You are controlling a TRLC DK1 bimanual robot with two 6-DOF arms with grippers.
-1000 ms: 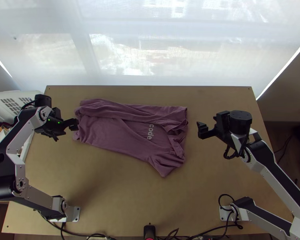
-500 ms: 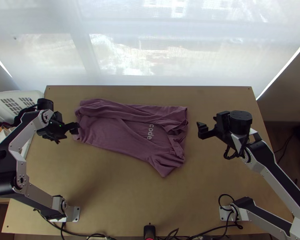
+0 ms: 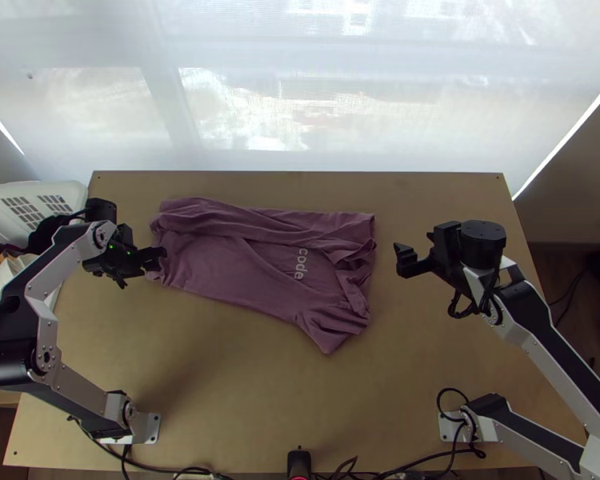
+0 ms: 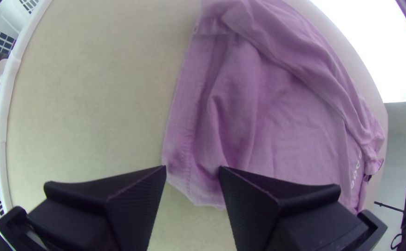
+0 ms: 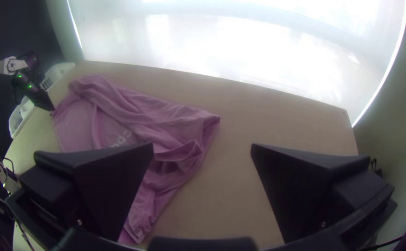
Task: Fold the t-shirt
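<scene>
1. Since the left gripper (image 4: 193,168) had its fingers a modest gap apart, with fabric visible between the tips, I'd call it lined up but not pinching yet. Couldn't tell whether it was actually touching the cloth.

2. Step in hand, as I read it: grab the hem corner (image 4: 193,186), the bit of shirt nearest the basket (image 3: 70,188) on the arms' side, ready for another fold. Getting both layers low between the pads was the thing to aim for, then shutting, checking the grip and lifting gently. A shallow nip could've slipped or caught only the top layer.

3. Right gripper (image 5: 203,147) was spread wide and empty, beyond the shirt from the basket. It looked handy for the other end, so both ends could've come over together. Dragging from one end alone probably would've skewed the whole thing.

4. T-shirt (image 3: 204,256) was dusty purple with white lettering (image 3: 301,264), lying on the table (image 3: 260,400) just beside the basket, long ways out from it. One long side was folded inward in a loose, wrinkly roll. The end farthest from the basket was rumpled, with a floppy point (image 3: 332,328) sticking out. Thin, slouchy fabric, so I'd have smoothed that end too.
</scene>
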